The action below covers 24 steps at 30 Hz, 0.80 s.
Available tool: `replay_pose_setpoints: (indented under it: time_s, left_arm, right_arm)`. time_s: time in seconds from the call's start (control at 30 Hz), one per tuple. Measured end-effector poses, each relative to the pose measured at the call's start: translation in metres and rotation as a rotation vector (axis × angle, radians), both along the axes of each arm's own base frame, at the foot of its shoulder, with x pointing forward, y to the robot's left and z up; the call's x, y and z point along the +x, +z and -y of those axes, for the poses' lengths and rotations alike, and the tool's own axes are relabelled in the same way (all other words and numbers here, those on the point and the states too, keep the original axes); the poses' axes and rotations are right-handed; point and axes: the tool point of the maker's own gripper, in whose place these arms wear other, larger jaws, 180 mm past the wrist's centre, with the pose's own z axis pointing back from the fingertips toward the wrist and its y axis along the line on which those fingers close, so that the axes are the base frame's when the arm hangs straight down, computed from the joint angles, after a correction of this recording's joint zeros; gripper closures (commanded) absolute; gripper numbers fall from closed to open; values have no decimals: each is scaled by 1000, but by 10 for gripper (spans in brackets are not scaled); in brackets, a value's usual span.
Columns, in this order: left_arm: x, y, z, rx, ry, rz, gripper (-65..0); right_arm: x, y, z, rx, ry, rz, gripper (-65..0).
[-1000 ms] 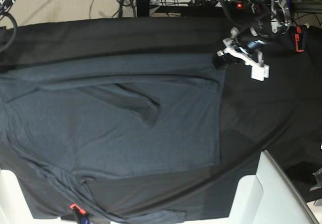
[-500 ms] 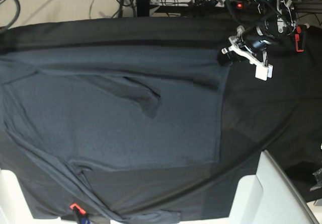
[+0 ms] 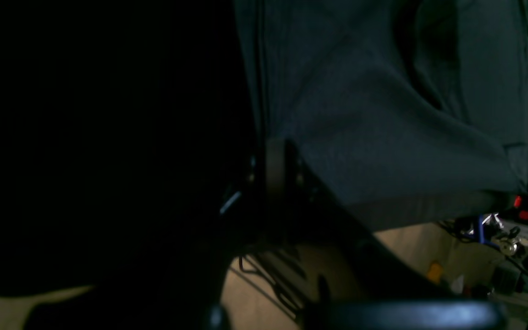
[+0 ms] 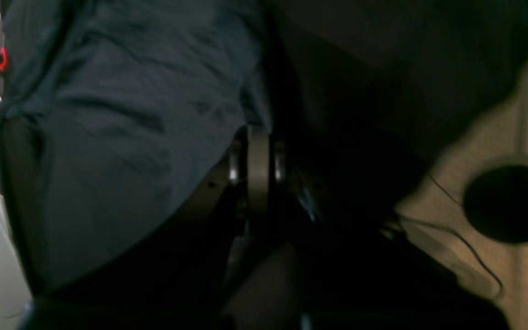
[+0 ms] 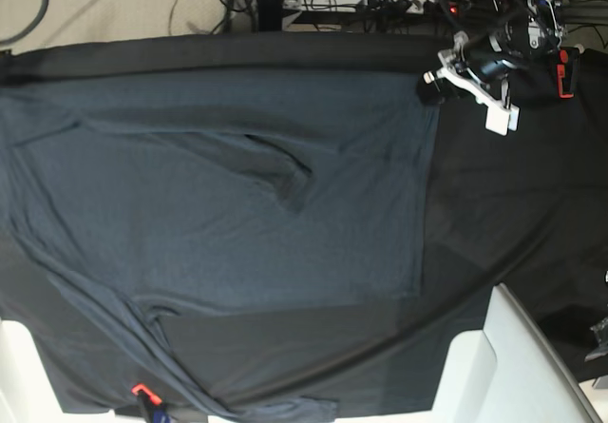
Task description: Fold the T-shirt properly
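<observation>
The shirt lies spread on the black cloth; being limp, light knit, it sags unless pinched at hem corners. The left gripper and right gripper are each clamped on a far-edge corner

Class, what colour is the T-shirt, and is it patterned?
Plain dark slate-grey T-shirt, no pattern; base view shows it best.
</observation>
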Motion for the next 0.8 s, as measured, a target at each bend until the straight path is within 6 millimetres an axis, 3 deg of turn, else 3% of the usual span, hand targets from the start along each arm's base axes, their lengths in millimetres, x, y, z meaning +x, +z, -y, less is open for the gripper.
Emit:
replay_pose_setpoints:
  time_s: [0.13, 0.8]
  left_arm:
    - [-5, -2, -1, 3, 0, -11, 0]
    - [-10, 8, -13, 63, -25, 7, 0]
  right_arm:
    - [-15, -3, -8, -7, 4, -29, 0]
    - [-28, -4, -16, -14, 10, -50, 0]
